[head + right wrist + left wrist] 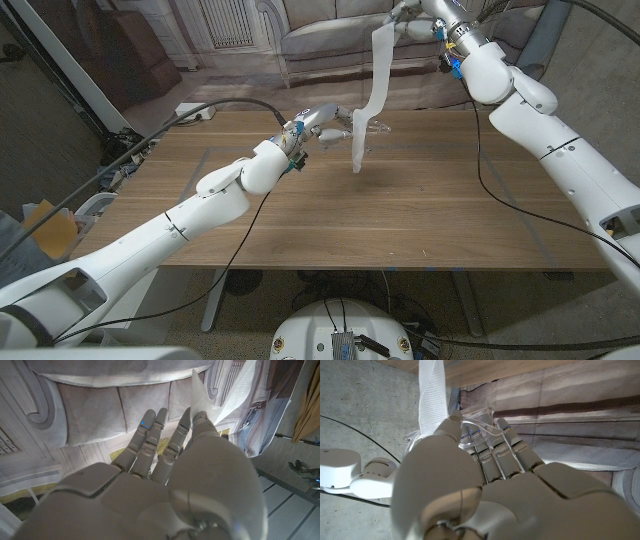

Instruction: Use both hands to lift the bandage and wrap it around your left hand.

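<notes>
A cloth printed with a sofa (400, 25) hangs beyond the far edge of the wooden tabletop (420, 220). The right arm (560, 140) reaches up high at the far right, the left arm (200, 205) stretches over the tabletop's middle. The bandage (372, 90), a white strip, hangs from the raised right hand (415, 22), which pinches its top end, down to the left hand (335, 125). There it runs across the left hand's fingers (507, 442), beside a clear plastic piece (475, 422) held at those fingertips; its loose tail dangles just above the wood.
</notes>
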Controlling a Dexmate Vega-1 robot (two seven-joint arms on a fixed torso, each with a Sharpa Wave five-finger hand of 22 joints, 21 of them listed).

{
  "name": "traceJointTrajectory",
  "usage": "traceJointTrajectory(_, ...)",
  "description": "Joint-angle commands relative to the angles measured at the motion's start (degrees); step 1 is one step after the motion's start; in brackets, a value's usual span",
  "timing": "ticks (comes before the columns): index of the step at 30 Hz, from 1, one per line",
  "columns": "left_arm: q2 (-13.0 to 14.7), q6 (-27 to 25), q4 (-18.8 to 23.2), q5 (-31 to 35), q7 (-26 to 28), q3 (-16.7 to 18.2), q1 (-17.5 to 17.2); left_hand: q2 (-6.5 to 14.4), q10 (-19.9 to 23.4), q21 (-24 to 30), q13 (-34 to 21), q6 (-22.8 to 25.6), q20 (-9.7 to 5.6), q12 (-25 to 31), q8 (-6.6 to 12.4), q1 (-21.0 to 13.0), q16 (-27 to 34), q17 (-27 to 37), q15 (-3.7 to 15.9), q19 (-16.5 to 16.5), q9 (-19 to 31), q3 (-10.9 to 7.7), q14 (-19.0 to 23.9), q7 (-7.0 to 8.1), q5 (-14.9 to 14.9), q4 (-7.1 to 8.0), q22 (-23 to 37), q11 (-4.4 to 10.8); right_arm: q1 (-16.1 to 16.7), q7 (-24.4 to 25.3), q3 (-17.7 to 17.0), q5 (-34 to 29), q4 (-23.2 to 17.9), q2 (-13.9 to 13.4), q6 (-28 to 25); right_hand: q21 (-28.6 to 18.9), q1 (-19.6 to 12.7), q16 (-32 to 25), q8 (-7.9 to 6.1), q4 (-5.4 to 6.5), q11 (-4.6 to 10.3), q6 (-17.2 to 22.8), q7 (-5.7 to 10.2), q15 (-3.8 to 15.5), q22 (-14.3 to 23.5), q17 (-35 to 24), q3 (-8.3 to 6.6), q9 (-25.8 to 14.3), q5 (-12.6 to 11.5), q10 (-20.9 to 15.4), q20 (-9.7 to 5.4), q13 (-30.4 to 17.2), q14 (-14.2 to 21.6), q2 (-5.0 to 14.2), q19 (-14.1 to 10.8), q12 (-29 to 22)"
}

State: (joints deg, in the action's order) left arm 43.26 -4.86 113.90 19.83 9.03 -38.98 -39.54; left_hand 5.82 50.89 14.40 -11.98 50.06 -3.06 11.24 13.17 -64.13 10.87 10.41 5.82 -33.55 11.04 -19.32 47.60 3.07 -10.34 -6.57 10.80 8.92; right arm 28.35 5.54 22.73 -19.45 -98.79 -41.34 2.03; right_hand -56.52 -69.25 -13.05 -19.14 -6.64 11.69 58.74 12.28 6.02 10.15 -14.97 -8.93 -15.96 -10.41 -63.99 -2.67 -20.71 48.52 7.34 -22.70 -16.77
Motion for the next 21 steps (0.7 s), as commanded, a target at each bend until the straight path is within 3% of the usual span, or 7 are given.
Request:
traceJointTrajectory(1, -0.3, 3.0, -0.7, -1.5, 1.2, 1.4, 0.2, -0.1, 0.6, -0.1, -0.1, 0.6, -3.52, 0.3, 0.27, 0.3, 0.3, 0.0, 4.9, -0.4, 0.3, -0.44, 0.6, 0.11, -0.1, -0.04, 0.1, -0.16, 7.9, 1.7, -3.6, 4.1, 1.0, -0.6, -2.1, 0.3, 0.6, 0.2, 0.11, -0.3, 0.02, 0.4, 0.04, 7.05, 0.1, -0.2, -0.23, 0.0, 0.1, -0.6, -8.44, -0.1, -0.2, 0.16, -0.6, 0.2)
traceJointTrajectory(5, -0.2, 0.8, 0.5, -2.4, -0.7, 2.0, 0.5, -0.1, 0.5, -0.1, -0.1, 0.5, -3.44, 0.2, 0.22, 0.3, 0.3, 0.0, 4.85, -0.2, 0.3, -0.49, 0.6, 0.01, -0.1, -0.01, 0.1, -0.14, 10.7, 2.6, -4.7, 6.3, 1.7, 0.4, -1.9, 0.5, 0.5, 0.2, 0.17, -0.35, 0.02, 0.6, 0.04, 7.02, 0.1, -0.2, -0.27, 0.2, 0.1, -0.7, -8.46, 0.1, -0.2, 0.12, -0.7, 0.2)
traceJointTrajectory(13, -1.8, 2.4, -1.0, -1.1, 3.3, 2.8, 0.2, 0.0, 0.4, -0.4, -0.1, 0.4, -3.27, 0.2, 0.11, 0.4, 0.2, 0.1, 4.86, 0.4, 0.3, -0.64, 0.4, 0.04, -0.1, 0.02, 0.1, -0.12, 15.3, 4.6, -5.0, 7.5, 2.6, 2.0, -1.0, 1.1, 0.7, 0.2, 0.54, -0.28, 0.08, 0.5, 0.07, 6.92, 0.0, -0.3, -0.33, 0.4, 0.1, -0.7, -8.48, 0.0, -0.6, 0.16, -1.0, 0.0)
traceJointTrajectory(21, -2.6, 1.8, -1.5, -2.0, 3.2, 3.8, 0.5, 0.1, 0.6, -0.3, -0.1, 0.7, -3.34, 0.2, 0.2, 0.4, 0.3, 0.1, 4.83, 0.2, 0.3, -0.81, 0.7, -0.03, -0.1, 0.02, 0.1, -0.11, 18.8, 5.5, -6.0, 8.2, 2.1, 2.0, -1.2, 1.6, 0.8, 0.2, 0.6, -0.29, 0.11, 0.6, 0.08, 6.88, 0.0, -0.4, -0.4, 0.3, 0.1, -0.8, -8.49, 0.2, -0.6, 0.12, -1.3, -0.1)
